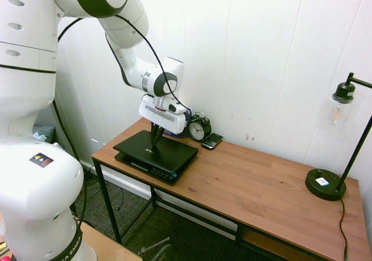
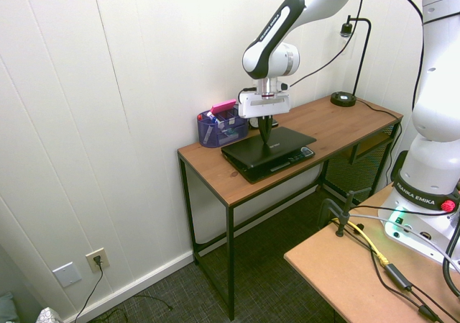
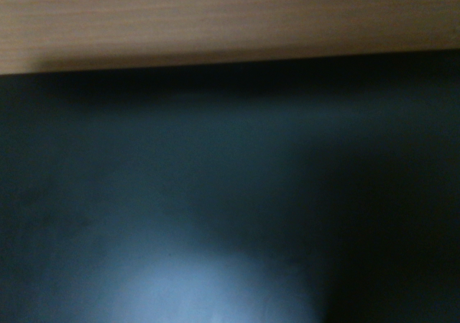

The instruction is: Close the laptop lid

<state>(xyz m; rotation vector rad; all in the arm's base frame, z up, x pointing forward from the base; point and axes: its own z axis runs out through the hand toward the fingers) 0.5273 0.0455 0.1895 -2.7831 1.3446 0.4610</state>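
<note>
Matte black, the laptop lid (image 1: pixel 158 148) lies folded nearly flat over the netbook's base; from my feeds I can see a strip of palm rest showing along the front edge, so the lid sits low over the base, though I cannot tell whether it is fully shut. The netbook sits at the end of the wooden counter (image 1: pixel 256 179) nearest the arm's base, a little back from the counter's front edge.

My hand (image 1: pixel 154 141) points steeply down onto the lid's outer shell, its dark fingers pinched together with nothing between them, tips right at or touching the shell near its middle. The second exterior view shows the same: the hand (image 2: pixel 269 140) pressed together above the lid (image 2: pixel 267 147), with the white wrist body just over it. The wrist view gives me only a blurred dark surface, the lid (image 3: pixel 215 215), with a pale glare patch and a band of wood grain, the counter (image 3: pixel 215 21), along one edge.

Behind the netbook, against the white panelled wall, stands a small black alarm clock (image 1: pixel 199 129) with a white face, and just beside it lies a small black phone (image 1: pixel 211 140). In the second exterior view a blue mesh organiser (image 2: pixel 220 128) holding a pink item sits at the wall behind the laptop. At the far end of the counter, well apart from all this, stands a black desk lamp (image 1: pixel 334 156) with a round base and a glass shade.
</note>
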